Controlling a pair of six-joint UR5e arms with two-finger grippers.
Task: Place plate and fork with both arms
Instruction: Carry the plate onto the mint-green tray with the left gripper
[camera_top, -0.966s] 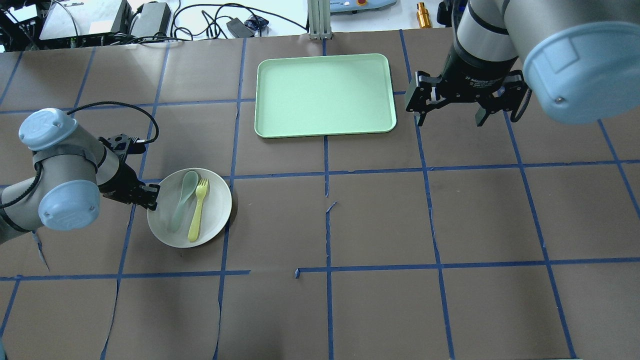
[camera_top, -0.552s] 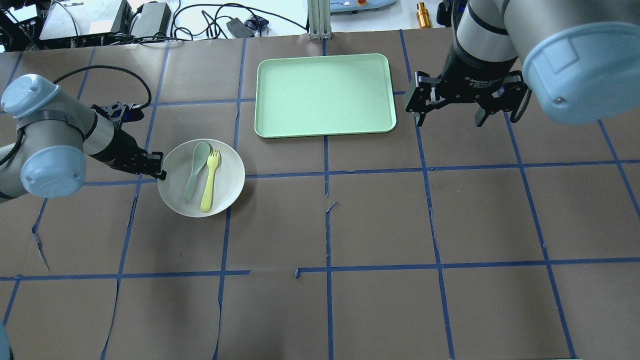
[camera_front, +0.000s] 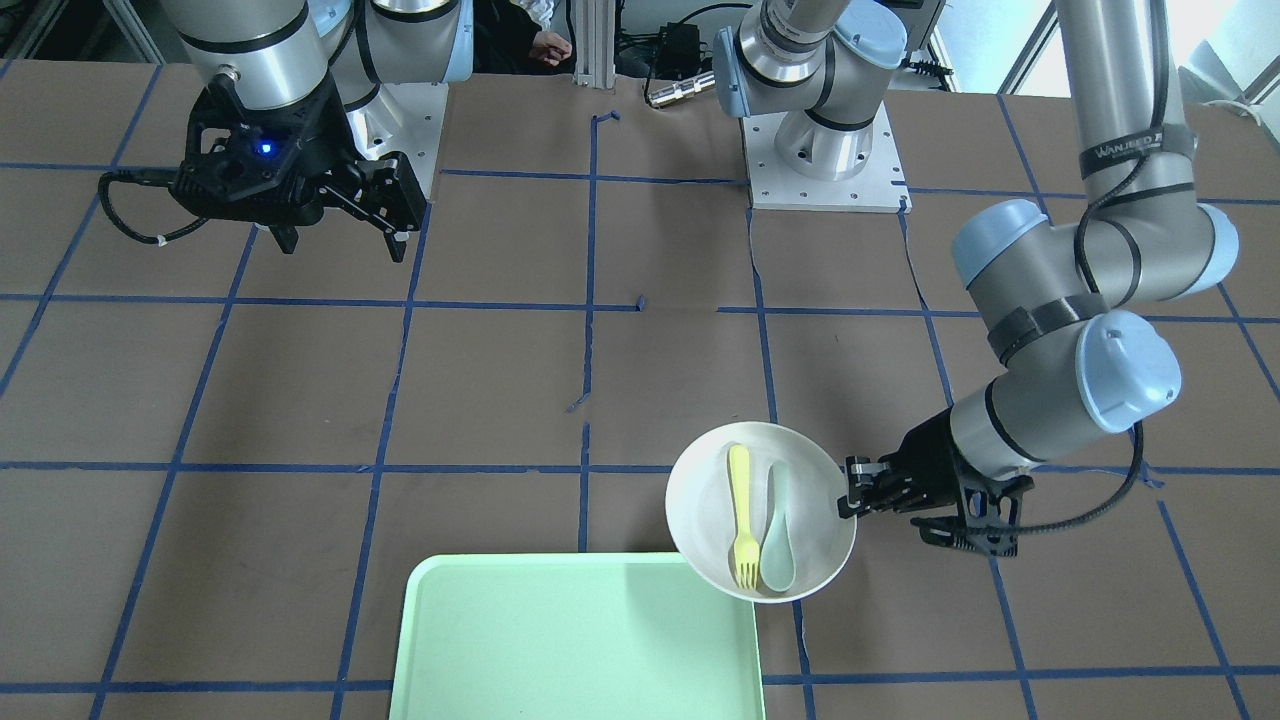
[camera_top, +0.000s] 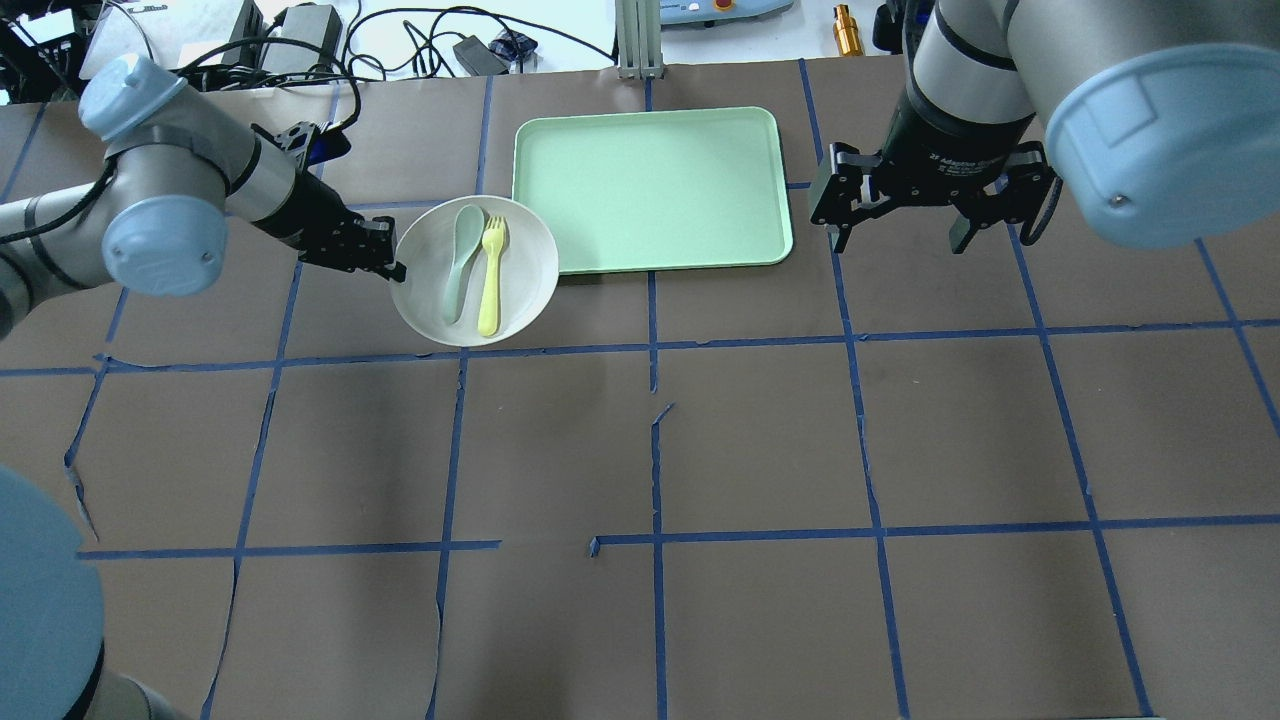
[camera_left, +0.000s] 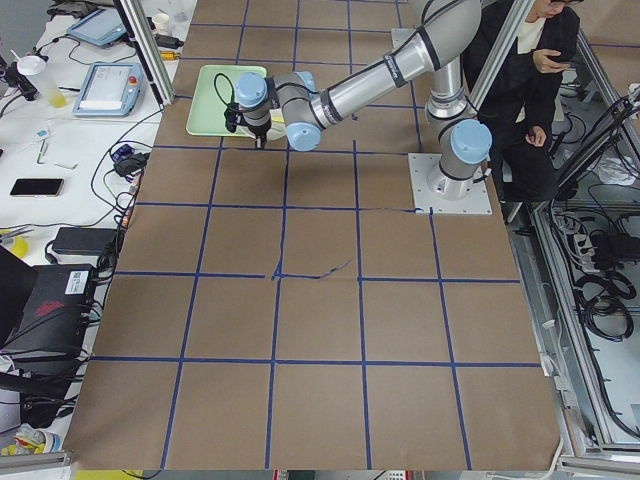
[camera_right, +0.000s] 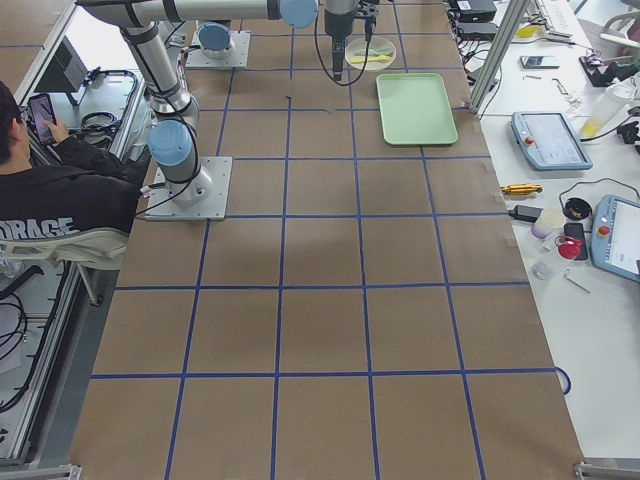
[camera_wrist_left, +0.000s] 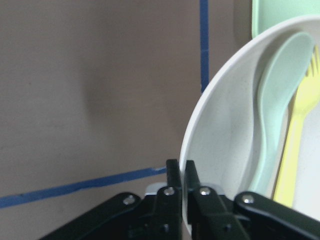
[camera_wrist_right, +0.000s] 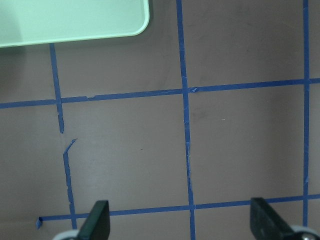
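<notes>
The white plate (camera_top: 522, 262) hangs off the table in my left gripper (camera_top: 392, 264), which is shut on its left rim. The plate's right edge overlaps the tray's near-left corner. The yellow fork (camera_top: 491, 276) lies on the plate beside a pale grey-green spoon (camera_top: 460, 262). The left wrist view shows the fingers pinched on the rim (camera_wrist_left: 186, 150), with the spoon (camera_wrist_left: 275, 115) and the fork (camera_wrist_left: 296, 145) behind. In the front view the plate (camera_front: 700, 500) sits left of the left gripper (camera_front: 850, 495). My right gripper (camera_top: 899, 240) is open and empty, right of the tray.
The rectangular light-green tray (camera_top: 650, 185) lies at the far middle of the table; it also shows in the front view (camera_front: 570, 640) and the right wrist view (camera_wrist_right: 70, 20). Cables and equipment sit beyond the table's far edge (camera_top: 300, 40). Blue tape lines cross the brown table.
My left arm has carried the plate, with fork and spoon on it, away from the robot and to the right, up to the tray's corner. The right arm has not moved.
</notes>
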